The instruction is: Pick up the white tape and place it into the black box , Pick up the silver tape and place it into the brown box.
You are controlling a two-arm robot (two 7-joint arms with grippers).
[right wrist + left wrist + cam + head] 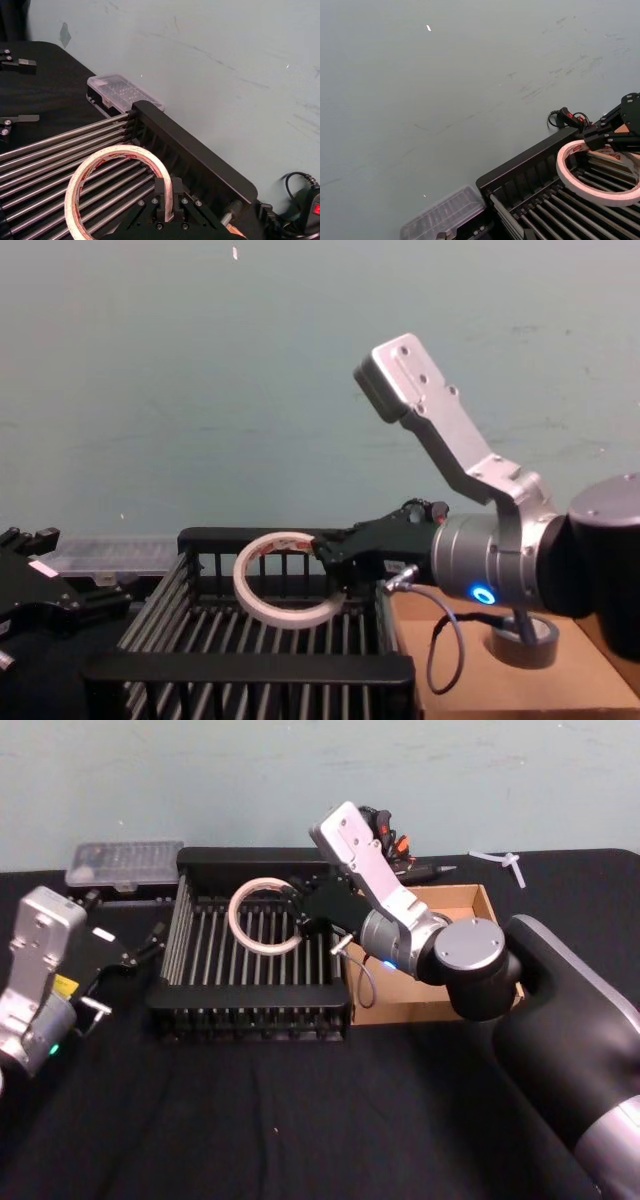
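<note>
Right gripper (163, 202): clamped on the white tape's rim, above the black box; arm reaches in from the box's right, wrist tilted down.
White tape (266, 917): held tilted over the black box (250, 1005) floor.
Silver tape (528, 636): flat in the brown box (455, 905), right of the black box.
Left gripper (128, 958): left of the black box, fingers spread, holding nothing.

White tape (265, 917), red-printed core; black slatted box (250, 1010); tan box (465, 905).

The right gripper (600, 141) grips the white tape (599, 172) above the black box (530, 167).
</note>
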